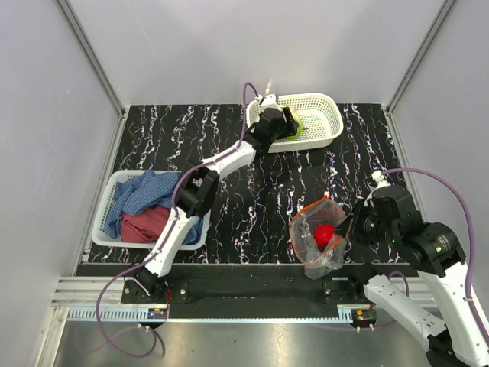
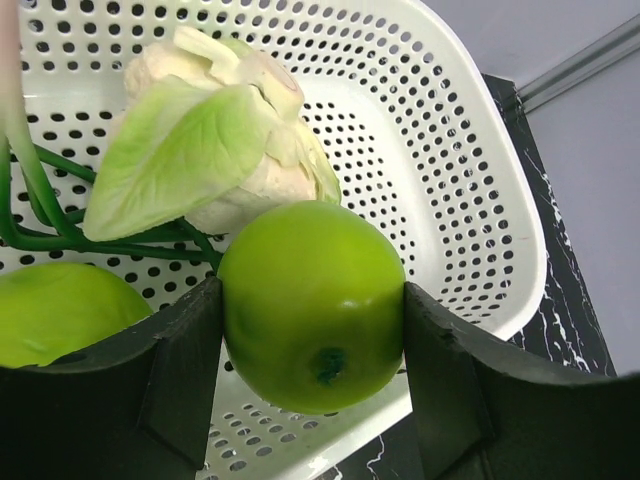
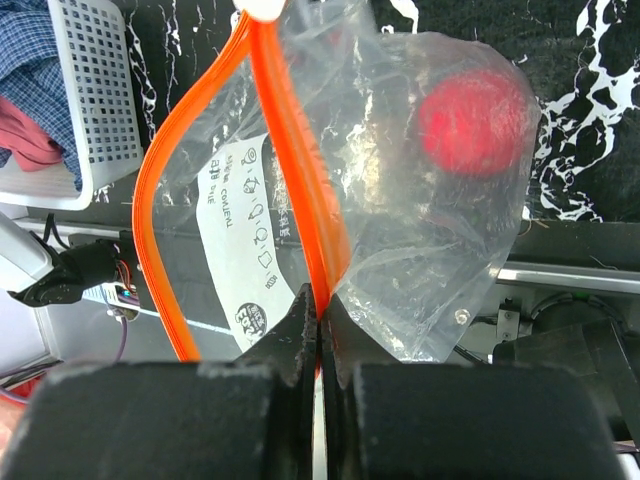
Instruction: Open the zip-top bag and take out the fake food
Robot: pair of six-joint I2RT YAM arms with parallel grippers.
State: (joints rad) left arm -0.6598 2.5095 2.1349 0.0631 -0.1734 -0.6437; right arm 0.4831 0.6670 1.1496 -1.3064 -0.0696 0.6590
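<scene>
My left gripper (image 1: 286, 122) (image 2: 312, 372) hangs over the far white basket (image 1: 327, 100) (image 2: 470, 180), opening around a lime-green round fruit (image 2: 312, 305) with a finger at each side. In that basket lie a pale cabbage-like piece (image 2: 210, 140), another lime-green fruit (image 2: 55, 310) and a green onion stalk (image 2: 20, 170). The clear zip-top bag (image 1: 317, 243) (image 3: 400, 250) stands near the front right with its mouth spread open. A red piece (image 1: 324, 234) (image 3: 470, 120) sits inside it. My right gripper (image 1: 345, 229) (image 3: 320, 325) is shut on the bag's orange zip strip (image 3: 290, 150).
A second white basket (image 1: 105, 205) (image 3: 85, 100) at the front left holds a blue checked cloth (image 1: 141, 193) and a red cloth (image 1: 147, 224). Grey walls enclose the black marbled table (image 1: 252, 199) on three sides.
</scene>
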